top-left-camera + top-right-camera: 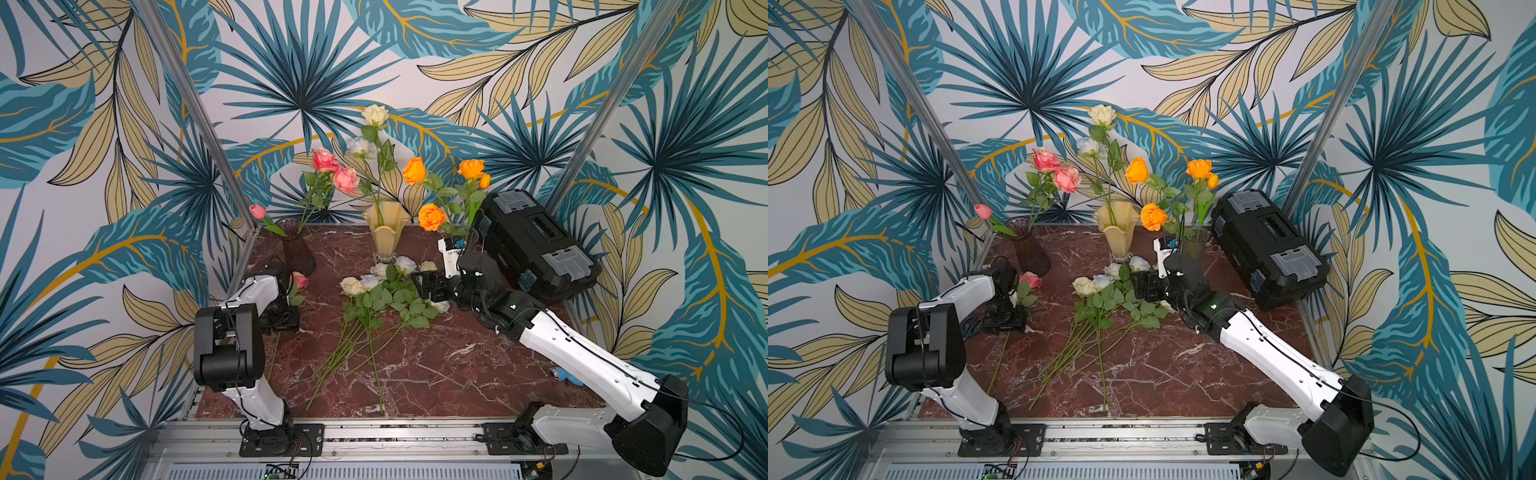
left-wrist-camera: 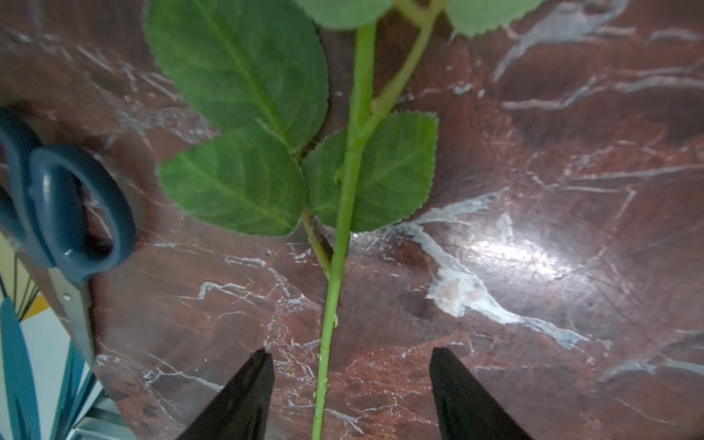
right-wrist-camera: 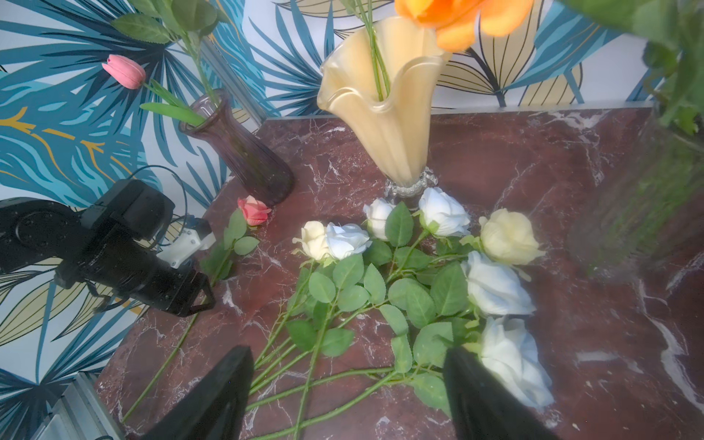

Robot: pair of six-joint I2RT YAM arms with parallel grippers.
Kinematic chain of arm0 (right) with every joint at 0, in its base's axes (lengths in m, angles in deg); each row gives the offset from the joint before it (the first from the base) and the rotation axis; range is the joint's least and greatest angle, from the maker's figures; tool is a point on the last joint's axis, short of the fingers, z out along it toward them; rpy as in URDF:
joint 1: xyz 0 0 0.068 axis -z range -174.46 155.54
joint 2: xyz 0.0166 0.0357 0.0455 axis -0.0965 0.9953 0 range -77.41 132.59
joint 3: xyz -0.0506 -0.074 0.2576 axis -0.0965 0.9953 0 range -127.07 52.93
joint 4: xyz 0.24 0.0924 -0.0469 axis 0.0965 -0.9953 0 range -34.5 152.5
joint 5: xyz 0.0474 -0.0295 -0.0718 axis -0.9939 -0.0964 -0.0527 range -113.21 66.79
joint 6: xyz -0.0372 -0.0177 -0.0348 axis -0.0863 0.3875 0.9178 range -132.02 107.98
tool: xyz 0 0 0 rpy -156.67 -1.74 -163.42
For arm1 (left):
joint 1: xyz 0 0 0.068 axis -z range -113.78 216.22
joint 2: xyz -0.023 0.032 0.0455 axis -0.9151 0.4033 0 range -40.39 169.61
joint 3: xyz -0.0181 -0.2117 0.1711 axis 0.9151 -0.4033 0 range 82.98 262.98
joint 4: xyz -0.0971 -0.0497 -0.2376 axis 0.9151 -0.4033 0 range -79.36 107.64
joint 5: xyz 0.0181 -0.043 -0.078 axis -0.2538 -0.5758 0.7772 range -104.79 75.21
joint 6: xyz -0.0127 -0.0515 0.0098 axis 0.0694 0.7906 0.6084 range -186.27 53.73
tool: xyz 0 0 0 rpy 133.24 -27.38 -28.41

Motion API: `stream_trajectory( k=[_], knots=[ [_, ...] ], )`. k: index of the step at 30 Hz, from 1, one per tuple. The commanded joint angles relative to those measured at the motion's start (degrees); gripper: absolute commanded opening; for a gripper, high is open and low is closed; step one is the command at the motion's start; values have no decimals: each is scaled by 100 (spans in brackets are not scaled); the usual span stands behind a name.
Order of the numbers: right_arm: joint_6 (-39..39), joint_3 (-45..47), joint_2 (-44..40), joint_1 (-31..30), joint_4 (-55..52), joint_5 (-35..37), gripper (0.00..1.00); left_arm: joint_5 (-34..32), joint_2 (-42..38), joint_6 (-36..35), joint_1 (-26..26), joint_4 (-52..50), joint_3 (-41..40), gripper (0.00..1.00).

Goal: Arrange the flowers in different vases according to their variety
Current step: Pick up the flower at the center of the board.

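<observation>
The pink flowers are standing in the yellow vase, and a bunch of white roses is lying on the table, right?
Not quite. The pink flowers stand in the purple vase, not in the yellow vase, which holds pale ones. Both top views show this. The rest is right: a bunch of white roses lies on the table.

The left arm [image 1: 249, 297] was bent low, and the left gripper [image 2: 352, 354] pointed down with its fingers [image 2: 244, 396] apart. The right arm [image 1: 582, 353] was stretched forward, and the right gripper [image 3: 348, 352] was spread wide too.
</observation>
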Motion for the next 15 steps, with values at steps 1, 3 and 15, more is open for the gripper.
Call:
stream_trajectory(
  k=[1, 3, 15],
  knots=[
    [-124, 151, -130, 23, 177, -52, 82, -104, -23, -63, -54, 143, 154, 60],
    [-143, 167, -135, 36, 185, -39, 81, -63, 45, -62, -50, 199, 111, 53],
    [-200, 256, -329, 66, 186, 111, 79, -203, 486, -54, -49, 314, 212, 40]
  ],
)
